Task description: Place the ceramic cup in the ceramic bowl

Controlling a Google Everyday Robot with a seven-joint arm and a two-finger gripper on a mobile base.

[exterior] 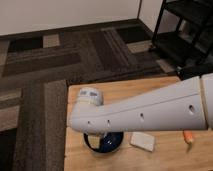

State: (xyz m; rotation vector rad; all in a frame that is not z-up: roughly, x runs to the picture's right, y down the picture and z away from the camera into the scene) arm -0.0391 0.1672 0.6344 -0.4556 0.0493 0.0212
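Claw [95,140] over ceramic bowl [112,143] on worktop [125,90].
Claw is mostly hidden beneath the arm [145,112], perhaps reaching into the bowl; its opening cannot be told.

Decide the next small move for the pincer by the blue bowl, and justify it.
Probably a slight straight descent into the ceramic bowl: the pincer, mostly hidden under the arm, is over it. The ceramic cup is hidden, so I cannot tell whether it is held.
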